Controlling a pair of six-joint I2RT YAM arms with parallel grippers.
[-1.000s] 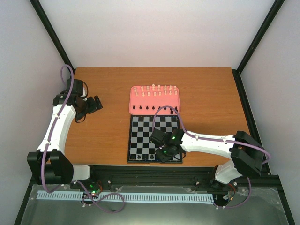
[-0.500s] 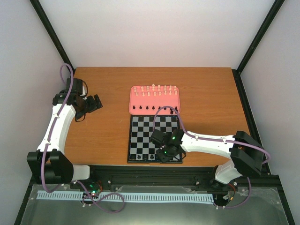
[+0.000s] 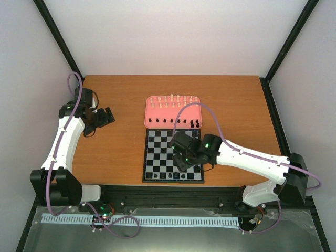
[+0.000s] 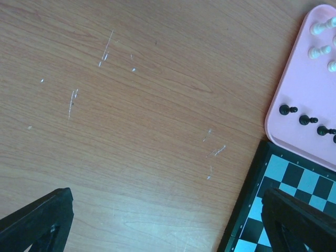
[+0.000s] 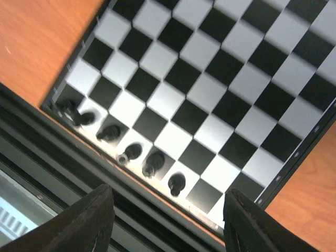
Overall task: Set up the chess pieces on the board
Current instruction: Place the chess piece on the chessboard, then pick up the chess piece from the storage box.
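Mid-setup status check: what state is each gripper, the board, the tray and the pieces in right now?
left gripper, open, holding nothing, above the table
right gripper, open, holding nothing, above the board's near edge
board, six black pieces standing in its near row
pink tray, holds cream-white pieces and a row of black ones

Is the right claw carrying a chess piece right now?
No, the right claw is open above the board, with nothing between its fingers.
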